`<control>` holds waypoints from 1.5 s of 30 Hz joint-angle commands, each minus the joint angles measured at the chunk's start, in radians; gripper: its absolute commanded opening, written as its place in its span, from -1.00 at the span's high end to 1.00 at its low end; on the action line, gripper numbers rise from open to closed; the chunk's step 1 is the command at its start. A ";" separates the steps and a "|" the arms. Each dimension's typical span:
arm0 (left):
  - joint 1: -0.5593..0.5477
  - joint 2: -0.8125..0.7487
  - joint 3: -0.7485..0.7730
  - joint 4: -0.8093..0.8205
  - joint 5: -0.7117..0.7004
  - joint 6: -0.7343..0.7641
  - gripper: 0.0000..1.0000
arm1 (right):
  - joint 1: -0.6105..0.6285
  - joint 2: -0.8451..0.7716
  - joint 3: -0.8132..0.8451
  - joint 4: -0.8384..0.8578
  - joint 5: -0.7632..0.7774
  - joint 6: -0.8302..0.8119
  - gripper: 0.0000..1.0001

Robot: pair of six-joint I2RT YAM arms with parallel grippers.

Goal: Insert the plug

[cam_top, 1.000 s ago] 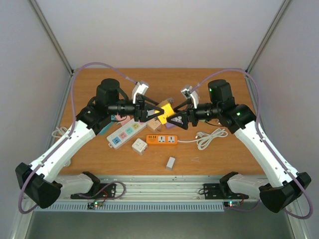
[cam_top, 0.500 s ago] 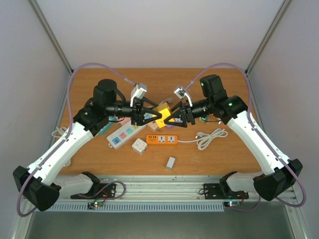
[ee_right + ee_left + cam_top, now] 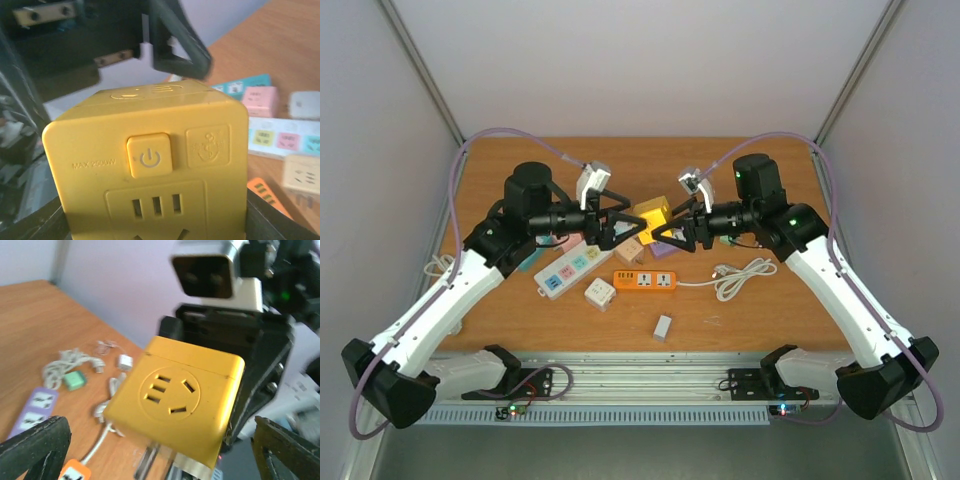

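Top external view: right gripper (image 3: 666,233) clasps a yellow cube socket (image 3: 653,212) aloft; left gripper (image 3: 628,228) gapes empty. It is not yet plugged into the orange power strip (image 3: 645,281).

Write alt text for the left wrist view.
A yellow socket cube fills the frame, gripped by the right pincer. The left pincer stands open in the foreground; cables and a purple strip lie on the table below.
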 commanded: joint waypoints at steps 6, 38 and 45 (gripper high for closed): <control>0.003 -0.113 0.141 -0.378 -0.780 -0.075 -0.99 | -0.027 0.072 0.065 -0.242 0.551 -0.075 0.56; 0.003 -0.378 -0.061 -0.395 -1.079 0.077 -0.99 | -0.043 0.636 0.245 -0.334 0.839 -0.056 0.60; 0.003 -0.374 -0.060 -0.397 -1.060 0.083 -0.99 | -0.043 0.667 0.243 -0.328 0.866 -0.046 0.60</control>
